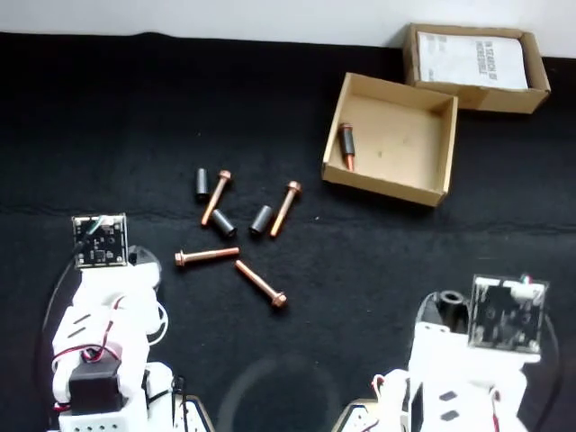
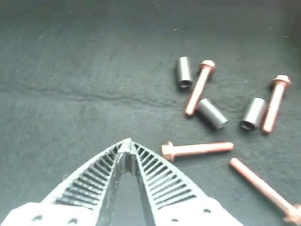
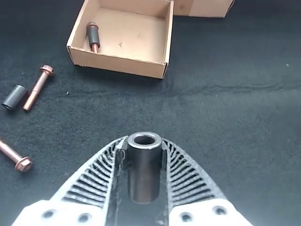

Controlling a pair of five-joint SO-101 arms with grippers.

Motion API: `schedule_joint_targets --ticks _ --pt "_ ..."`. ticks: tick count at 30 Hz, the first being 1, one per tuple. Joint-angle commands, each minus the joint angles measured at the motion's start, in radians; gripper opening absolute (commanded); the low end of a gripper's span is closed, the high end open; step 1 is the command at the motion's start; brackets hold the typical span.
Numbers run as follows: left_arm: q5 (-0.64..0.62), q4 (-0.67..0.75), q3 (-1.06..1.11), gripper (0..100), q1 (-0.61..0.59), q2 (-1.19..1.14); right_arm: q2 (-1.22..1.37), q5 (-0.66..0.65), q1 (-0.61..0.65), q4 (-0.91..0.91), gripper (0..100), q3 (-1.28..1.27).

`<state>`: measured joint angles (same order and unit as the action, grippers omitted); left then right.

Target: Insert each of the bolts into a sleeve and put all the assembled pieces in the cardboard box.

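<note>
Several copper bolts [image 1: 207, 256] and three dark sleeves [image 1: 223, 222] lie loose on the black cloth left of centre. An open cardboard box [image 1: 387, 184] at the back right holds one bolt with a sleeve on it [image 1: 346, 147]. My left gripper [image 2: 126, 143] is shut and empty, a short way from the nearest bolt [image 2: 197, 149]. My right gripper [image 3: 144, 141] is shut on an upright dark sleeve [image 3: 144, 165], near the front right of the table [image 1: 447, 299]. The cardboard box [image 3: 117, 63] and its assembled piece [image 3: 92, 36] lie ahead of it.
A second cardboard box [image 1: 474, 58] with a printed sheet in it stands behind the first, at the far right. A bolt [image 3: 38, 87] and a sleeve [image 3: 14, 96] lie side by side at the edge of the loose pile nearest the box. The table's far edge meets a white wall.
</note>
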<state>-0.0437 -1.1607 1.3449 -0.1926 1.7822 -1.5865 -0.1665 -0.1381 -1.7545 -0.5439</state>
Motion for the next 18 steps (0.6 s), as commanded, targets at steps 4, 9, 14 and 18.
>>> schedule_joint_targets --ticks 4,9,14,18 --pt "0.005 -0.008 -0.117 14 0.085 0.018 -0.084 -0.005 -0.010 -0.005 0.7 -0.090" --pt "0.002 -0.003 -0.309 14 0.148 -0.171 -0.088 -0.003 -0.012 -0.005 0.7 -0.116" --pt "0.000 -0.009 -0.587 14 0.216 -0.516 -0.088 0.000 -0.036 -0.005 0.7 -0.116" --pt "0.000 -0.006 -0.746 14 0.282 -0.731 -0.088 -0.002 -0.119 -0.005 0.7 -0.119"
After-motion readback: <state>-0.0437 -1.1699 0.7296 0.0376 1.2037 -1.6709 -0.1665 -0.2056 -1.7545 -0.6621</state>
